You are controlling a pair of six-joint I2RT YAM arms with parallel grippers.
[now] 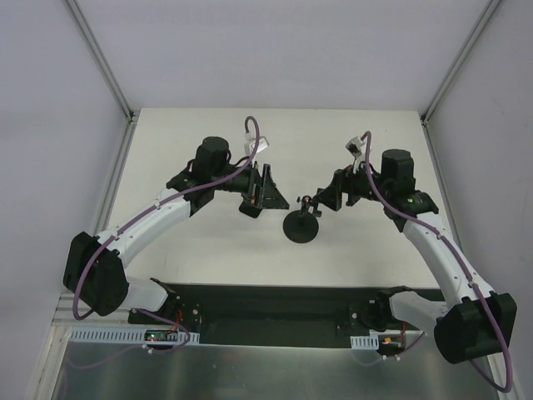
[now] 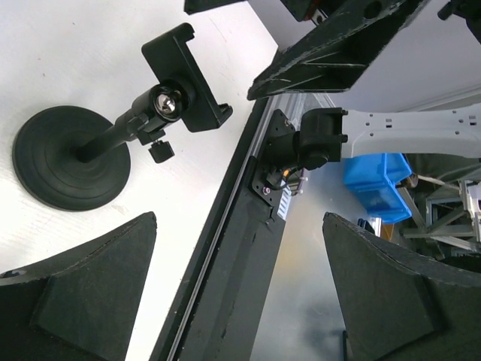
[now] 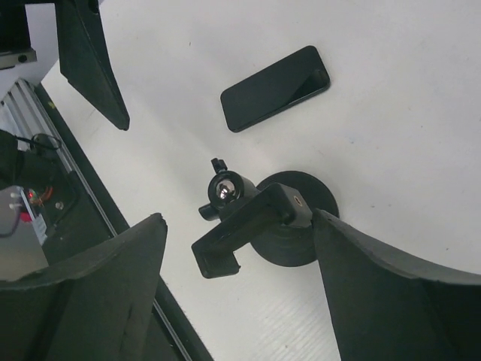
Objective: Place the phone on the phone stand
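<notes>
- The phone (image 3: 274,89) is seen lying flat on the white table (image 1: 208,258), glossy side up. It's nowhere on the stand yet and nothing is touching it.
- From the right wrist view it's parked a bit past the phone stand (image 3: 289,218), clearly apart from it, with bare table in between.
- In the top view the phone can be partly made out. It's partly hidden under the black parts of the left arm, just left of the stand.
- The stand is set upright on its round disc base, about mid-table between the two arms, with the cradle tilted on its ball joint and nothing held in it.
- The left gripper (image 2: 239,222) is held above the table with its jaws spread wide, and nothing is caught between them. The stand is seen off to one side in its wrist view.
- The right gripper (image 3: 239,218) is spread wide too, and the cradle is framed right between its fingers (image 3: 83,293). One finger looks very close to the cradle's end, but whether it's touching can't be told.
- Both grippers are pointed inward at each other, with the stand just below the gap between them.
</notes>
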